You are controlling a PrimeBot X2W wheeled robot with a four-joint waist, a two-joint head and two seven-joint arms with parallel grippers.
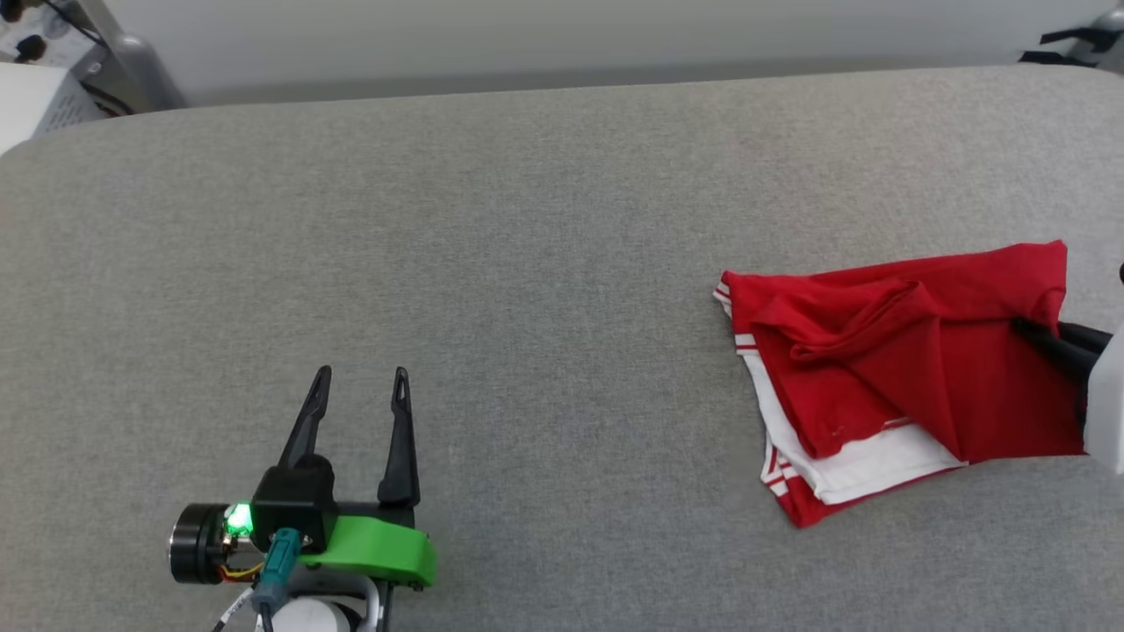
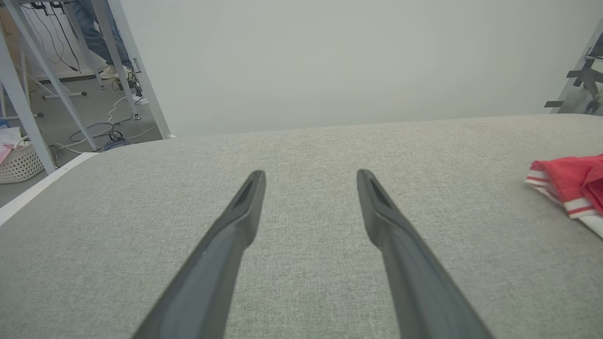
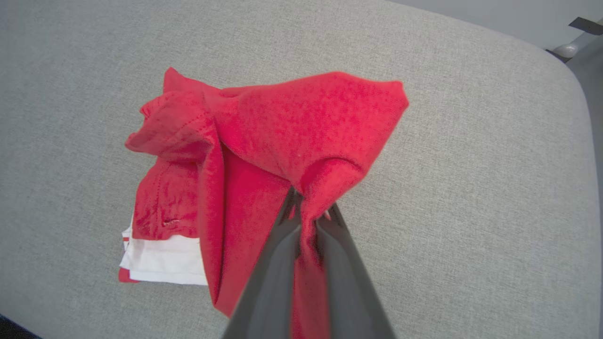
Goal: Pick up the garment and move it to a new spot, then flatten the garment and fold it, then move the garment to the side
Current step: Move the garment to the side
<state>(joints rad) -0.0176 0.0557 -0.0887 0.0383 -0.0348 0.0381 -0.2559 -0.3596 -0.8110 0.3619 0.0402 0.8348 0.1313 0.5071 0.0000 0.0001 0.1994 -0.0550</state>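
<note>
- The garment [image 1: 904, 369] lies on the table [image 1: 527, 219], by its right edge.
- The right gripper [image 1: 1032, 333] grips the garment's right side.
- The left gripper [image 1: 362, 372] sits over the near-left part, well apart.

Red garment [image 1: 966, 377] with white-and-red striped trim, on a speckled grey surface [image 1: 527, 263].

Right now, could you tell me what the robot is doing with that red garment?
The right gripper is shut on a pinch of the garment, a roughly folded red jersey with white trim lying at the right of the grey padded table. The left gripper hangs open and empty over bare table, well apart from it.
</note>
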